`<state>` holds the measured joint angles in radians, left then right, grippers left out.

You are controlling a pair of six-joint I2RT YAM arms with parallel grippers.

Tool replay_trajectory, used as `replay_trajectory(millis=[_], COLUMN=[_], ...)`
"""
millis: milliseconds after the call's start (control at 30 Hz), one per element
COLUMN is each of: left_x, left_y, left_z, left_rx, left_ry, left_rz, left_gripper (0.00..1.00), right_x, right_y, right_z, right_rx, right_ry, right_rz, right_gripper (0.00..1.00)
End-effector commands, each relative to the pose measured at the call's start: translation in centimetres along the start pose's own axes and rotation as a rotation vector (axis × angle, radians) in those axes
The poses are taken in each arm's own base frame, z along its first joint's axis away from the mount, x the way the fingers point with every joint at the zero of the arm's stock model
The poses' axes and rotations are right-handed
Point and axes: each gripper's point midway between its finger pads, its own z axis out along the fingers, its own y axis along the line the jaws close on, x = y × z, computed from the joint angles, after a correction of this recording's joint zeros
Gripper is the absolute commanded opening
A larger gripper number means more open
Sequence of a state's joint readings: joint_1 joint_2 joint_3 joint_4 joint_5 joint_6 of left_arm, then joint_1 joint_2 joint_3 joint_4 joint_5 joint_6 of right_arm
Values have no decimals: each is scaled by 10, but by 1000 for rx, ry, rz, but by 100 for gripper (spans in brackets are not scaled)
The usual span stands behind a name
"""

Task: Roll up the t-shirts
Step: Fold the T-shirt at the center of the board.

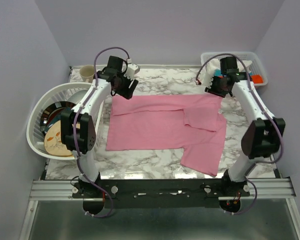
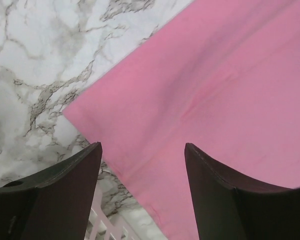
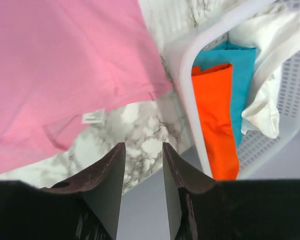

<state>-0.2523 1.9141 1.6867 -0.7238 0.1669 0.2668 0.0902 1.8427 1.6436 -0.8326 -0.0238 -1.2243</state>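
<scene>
My left arm (image 1: 92, 105), white links with black joints, extends to the far left corner of the partly folded pink t-shirt (image 1: 160, 127). My left gripper (image 2: 142, 192), with two dark fingers, hangs over that corner, jaws spread wide and empty. My right arm (image 1: 250, 102) extends to the shirt's far right corner. My right gripper (image 3: 144, 192) points just beyond that corner, jaws narrowly parted and empty.

We see a marble bench (image 1: 140, 161) with a pink t-shirt (image 1: 160, 127) partly folded and a cup (image 1: 87, 73) at its far-left corner.
</scene>
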Motion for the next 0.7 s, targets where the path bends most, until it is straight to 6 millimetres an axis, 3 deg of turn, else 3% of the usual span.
replay_trajectory(millis=[0, 33, 67, 100, 167, 333, 400, 533, 667], left_x=[12, 21, 26, 31, 43, 48, 46, 47, 49], left_y=[-44, -49, -51, -56, -61, -61, -61, -58, -56], left_z=[-34, -36, -36, -36, -35, -37, -40, -40, -40], left_rx=[171, 177, 181, 193, 209, 200, 199, 179, 166], left_ry=[-19, -11, -4, 2, 26, 38, 36, 27, 25], left_rz=[-31, -28, -24, -20, 2, 21, 17, 38, 43], left_gripper=[76, 76, 76, 76, 76, 76, 76, 76, 75], right_x=[-13, -11, 3, 0, 4, -8, 5, 49, 62], right_y=[106, 111, 155, 145, 180, 234, 266, 307, 328], right_z=[-39, -42, -26, -38, -30, -70, -85, -79, -84], right_rx=[-194, -153, -217, -104, -141, -379, -517, -609, -622], right_ry=[-218, -243, -248, -287, -328, -459, -434, -312, -321], right_rz=[-35, -104, -130, -180, -267, -315, -327, -505, -664], right_gripper=[45, 45, 45, 45, 45, 44, 44, 40, 40])
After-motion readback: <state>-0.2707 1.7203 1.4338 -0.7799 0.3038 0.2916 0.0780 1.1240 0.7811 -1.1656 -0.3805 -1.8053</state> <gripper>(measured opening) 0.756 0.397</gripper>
